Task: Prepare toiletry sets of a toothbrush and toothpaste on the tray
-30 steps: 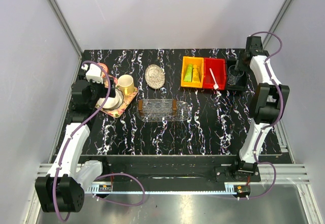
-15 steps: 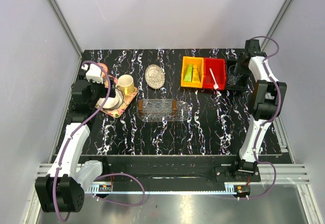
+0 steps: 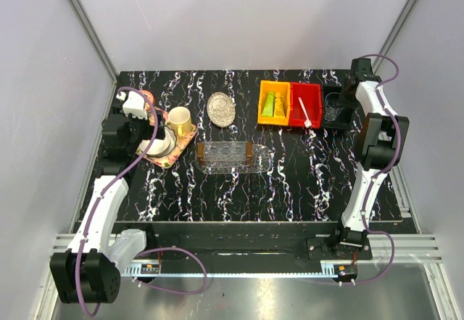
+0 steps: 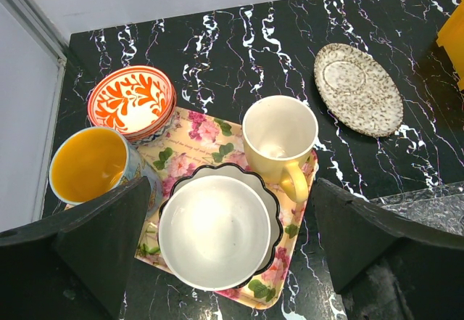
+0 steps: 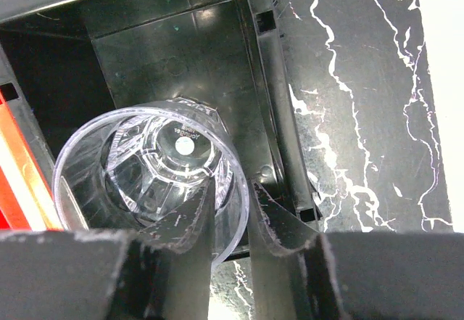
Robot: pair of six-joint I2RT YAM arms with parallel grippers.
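Inside red bin (image 3: 315,104), slim white toothbrush (image 3: 304,112); left fingers (image 4: 94,240) apart, right fingers (image 5: 181,244) straddling cup (image 5: 145,157), grip unclear.

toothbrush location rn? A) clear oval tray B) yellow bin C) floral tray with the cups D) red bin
D: the toothbrush lies white against the floor of the red bin, next to the yellow bin that holds the toothpaste.
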